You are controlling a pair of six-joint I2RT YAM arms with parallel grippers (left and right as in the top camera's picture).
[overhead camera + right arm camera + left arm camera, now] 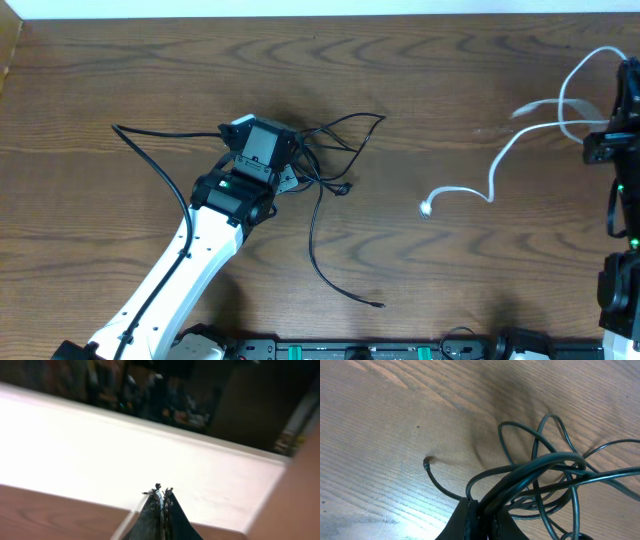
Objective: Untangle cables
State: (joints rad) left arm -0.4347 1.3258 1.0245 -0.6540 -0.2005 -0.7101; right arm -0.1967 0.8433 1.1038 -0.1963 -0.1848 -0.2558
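The black cables (311,245) lie tangled left of the table's centre. One strand trails toward the front edge. My left gripper (292,158) is shut on a bundle of these black cables (540,467), whose loops fan out to the right of my left gripper (482,522) in the wrist view. One small plug end (426,461) rests on the wood. The white cable (497,170) stretches from its plug (426,208) up to my right gripper (606,128), raised at the right edge. My right gripper (162,494) is shut on the thin white cable (161,499).
The brown wooden table (420,70) has a white wall edge along the back (100,445). The arm bases and a black rail (360,350) line the front edge. The left arm's white link (170,280) crosses the front left.
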